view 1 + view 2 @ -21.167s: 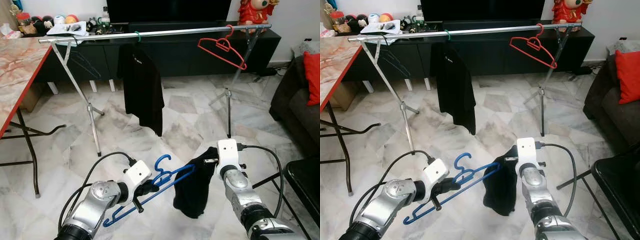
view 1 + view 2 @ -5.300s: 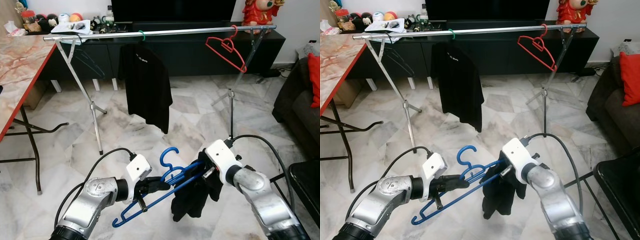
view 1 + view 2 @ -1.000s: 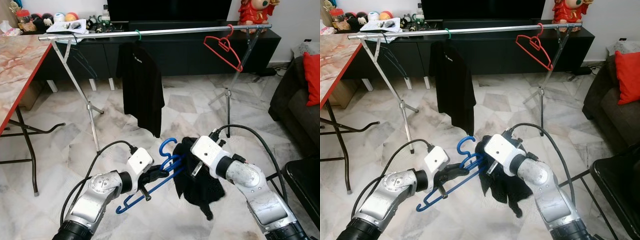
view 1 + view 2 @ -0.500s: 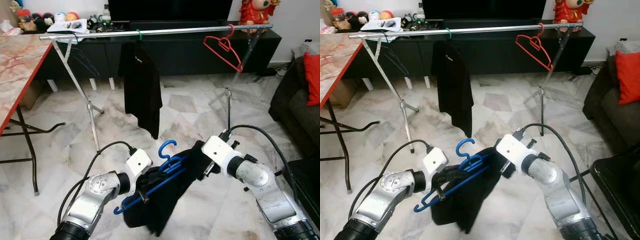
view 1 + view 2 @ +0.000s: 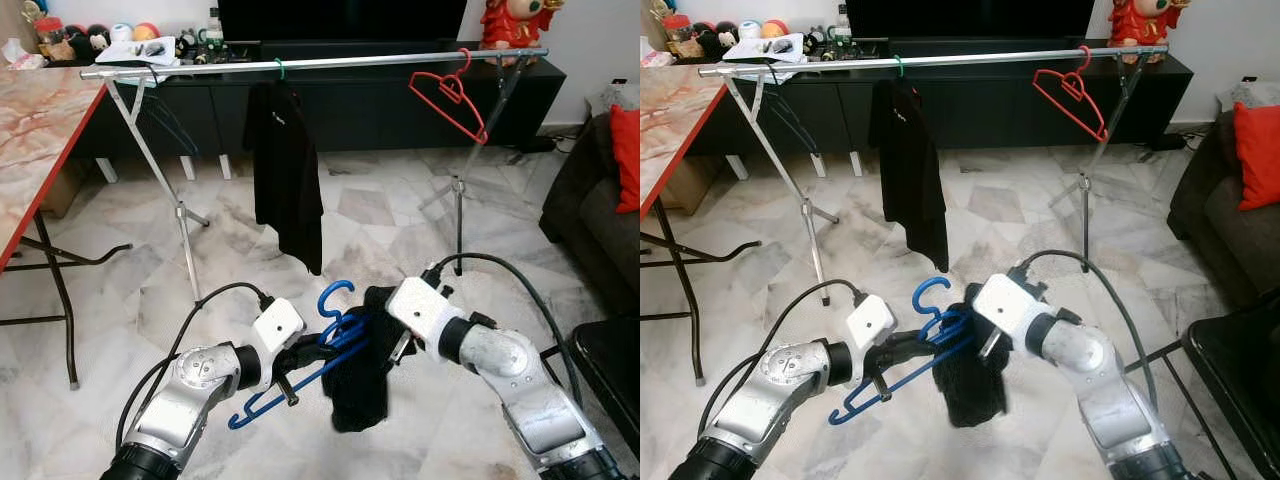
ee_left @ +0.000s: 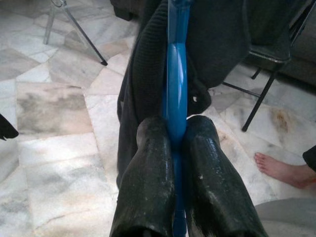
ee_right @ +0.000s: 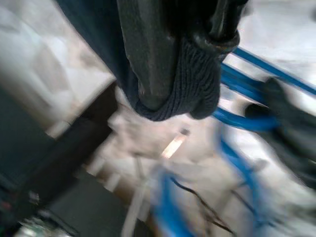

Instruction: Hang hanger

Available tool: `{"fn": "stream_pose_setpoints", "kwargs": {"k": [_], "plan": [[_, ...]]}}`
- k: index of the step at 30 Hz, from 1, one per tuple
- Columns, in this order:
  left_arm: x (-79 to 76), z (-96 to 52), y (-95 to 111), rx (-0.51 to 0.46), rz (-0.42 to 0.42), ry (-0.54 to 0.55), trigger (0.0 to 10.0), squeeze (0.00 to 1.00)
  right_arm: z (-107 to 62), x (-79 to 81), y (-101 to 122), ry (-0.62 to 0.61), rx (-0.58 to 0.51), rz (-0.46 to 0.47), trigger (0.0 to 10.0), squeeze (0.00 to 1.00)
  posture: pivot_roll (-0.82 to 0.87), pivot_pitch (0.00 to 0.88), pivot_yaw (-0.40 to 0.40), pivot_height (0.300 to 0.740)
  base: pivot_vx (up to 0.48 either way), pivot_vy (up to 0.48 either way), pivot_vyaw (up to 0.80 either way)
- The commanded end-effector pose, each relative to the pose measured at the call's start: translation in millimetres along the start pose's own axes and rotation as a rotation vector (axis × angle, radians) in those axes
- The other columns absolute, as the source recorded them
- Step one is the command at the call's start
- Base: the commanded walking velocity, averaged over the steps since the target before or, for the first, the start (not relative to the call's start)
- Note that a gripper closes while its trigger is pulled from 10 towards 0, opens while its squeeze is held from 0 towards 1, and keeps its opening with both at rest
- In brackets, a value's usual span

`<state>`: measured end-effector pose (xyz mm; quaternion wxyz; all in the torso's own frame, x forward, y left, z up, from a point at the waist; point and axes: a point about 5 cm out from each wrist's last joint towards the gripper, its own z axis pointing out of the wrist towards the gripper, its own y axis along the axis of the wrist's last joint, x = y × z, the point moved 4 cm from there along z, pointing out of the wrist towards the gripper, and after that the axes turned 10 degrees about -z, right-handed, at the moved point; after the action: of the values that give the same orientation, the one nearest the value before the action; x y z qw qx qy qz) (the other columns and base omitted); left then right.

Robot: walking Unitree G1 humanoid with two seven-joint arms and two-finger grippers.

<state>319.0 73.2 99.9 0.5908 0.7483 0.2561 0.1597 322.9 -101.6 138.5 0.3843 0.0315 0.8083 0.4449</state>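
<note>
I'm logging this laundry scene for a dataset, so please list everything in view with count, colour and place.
Blue plastic hanger: one, blue, held low between the two arms.
Dark knitted garment: one, black, draped on the blue hanger.
Metal clothes rail: one, silver, across the room on tripod legs.
Black shirt: one, black, hanging from the rail on a green hook.
Red plastic hanger: one, red, bare, on the rail's right end.
Marble-patterned table: one, red-edged, at the left.
Dark sofa with red cushion: one, at the right.
Bare foot: one, a person's, on the floor.
Left gripper: shut on the blue hanger.
Right gripper: shut on the garment.
</note>
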Motion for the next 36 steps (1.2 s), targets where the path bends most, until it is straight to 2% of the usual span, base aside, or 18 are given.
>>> {"fn": "stream_pose_setpoints", "kwargs": {"k": [1, 7, 15, 17, 20, 25, 36], "plan": [[-3.6, 3.8, 7, -0.024, 0.011, -0.015, 10.0, 0.0, -0.1, 13.2, 26, 0.078, -0.121, 0.0, 10.0, 0.0, -0.03, 0.128, -0.016, 0.74, 0.0, 0.0, 0.0], [-5.4, 5.3, 8, -0.037, 0.002, -0.02, 10.0, 0.0, -7.0, 26.7, 26, 0.174, -0.137, -0.02, 10.0, 0.0, -0.03, 0.127, -0.015, 0.74, 0.0, 0.0, 0.0], [-6.1, 7.5, 11, -0.073, -0.027, -0.013, 10.0, 0.0, -9.4, 19.6, 17, 0.14, -0.087, -0.017, 10.0, 0.0, -0.04, 0.132, -0.017, 0.74, 0.0, 0.0, 0.0], [-7.6, 9.6, 17, -0.133, -0.074, -0.012, 10.0, 0.0, -9.5, 17.8, 13, 0.127, -0.068, -0.021, 10.0, 0.0, -0.04, 0.135, -0.018, 0.74, 0.0, 0.0, 0.0], [-14.2, 12.5, 26, -0.206, -0.102, -0.045, 10.0, 0.0, -9.9, 16.6, 11, 0.121, -0.063, -0.017, 10.0, 0.0, -0.04, 0.136, -0.021, 0.74, 0.0, 0.0, 0.0], [-30.4, 19.4, 27, -0.205, -0.107, -0.128, 10.0, 0.0, -11.0, 10.5, 14, 0.1, -0.073, -0.013, 10.0, 0.0, -0.05, 0.137, -0.022, 0.74, 0.0, 0.0, 0.0], [-35.4, 17.5, 30, -0.254, -0.123, -0.167, 10.0, 0.0, -11.7, 11.3, 10, 0.105, -0.064, -0.005, 10.0, 0.0, -0.05, 0.14, -0.025, 0.74, 0.0, 0.0, 0.0]]}}
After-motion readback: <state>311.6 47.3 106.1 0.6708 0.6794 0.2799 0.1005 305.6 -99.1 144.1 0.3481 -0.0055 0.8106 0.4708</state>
